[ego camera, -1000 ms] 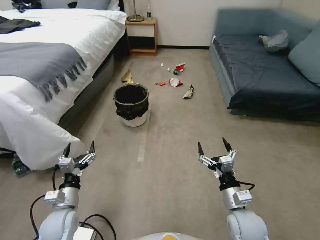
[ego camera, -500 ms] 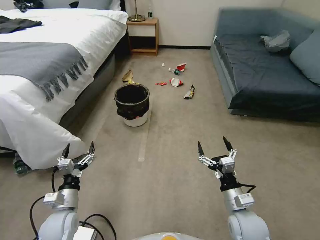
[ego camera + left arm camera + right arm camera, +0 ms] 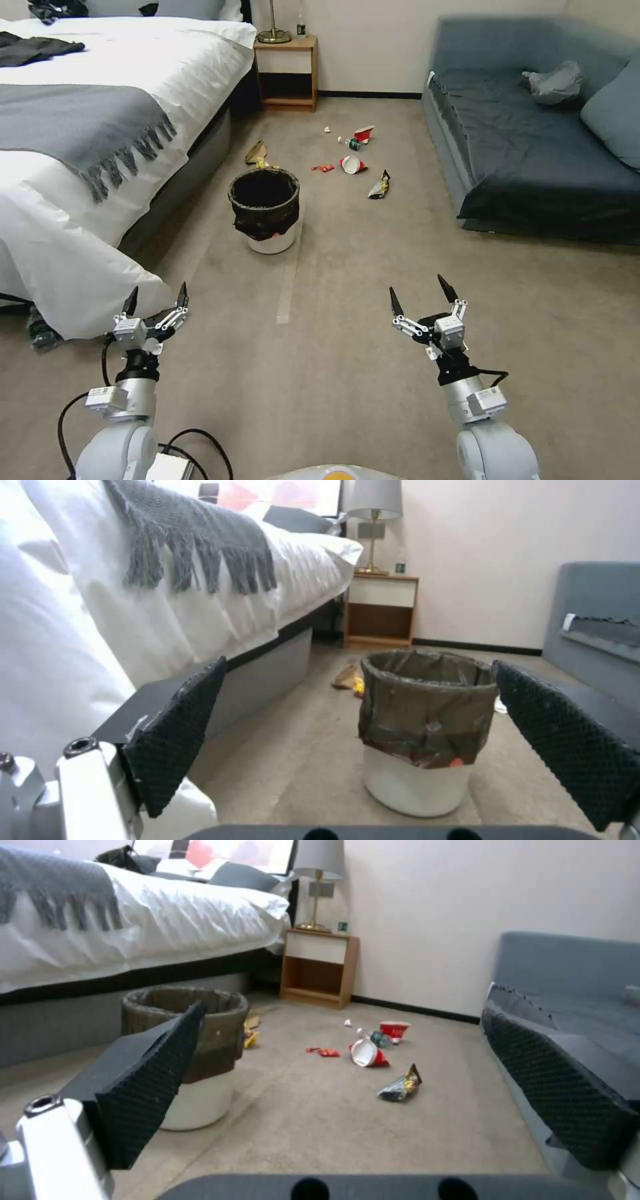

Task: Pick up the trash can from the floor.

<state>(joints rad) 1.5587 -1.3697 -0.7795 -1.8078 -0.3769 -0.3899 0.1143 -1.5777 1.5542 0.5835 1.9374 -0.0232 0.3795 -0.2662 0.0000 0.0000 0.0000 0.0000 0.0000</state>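
Left gripper [image 3: 157,298] wide open, empty, well above the floor [image 3: 347,373] beside the overhanging white bedsheet [image 3: 60,267]. Right gripper [image 3: 419,297] also spread wide, empty, over bare carpet, well apart from the trash can [image 3: 265,210].

Head view: trash can upright on carpet ahead, nearer the left arm's side, at the far end of the pale tape strip [image 3: 288,283], close to the bed [image 3: 100,120]. Black bag liner folded over rim, inside looks empty. Probably light, thin stiff plastic wall; liner slick and loose, likely to slide under pads. Best hold judged at the rim, one finger inside, one outside, pinching liner and wall together. Litter beyond it: red paper cups [image 3: 351,164], snack wrapper [image 3: 377,187].

Left wrist view: trash can [image 3: 427,730] framed between the two black textured fingers [image 3: 177,730], still clear of both. Shows side wall, white base, small red mark below the liner hem, which the head view barely gives.

Right wrist view: trash can [image 3: 193,1050] partly hidden behind one finger [image 3: 143,1090]; litter on open carpet, nightstand [image 3: 319,967] and sofa [image 3: 567,990] seen from low.
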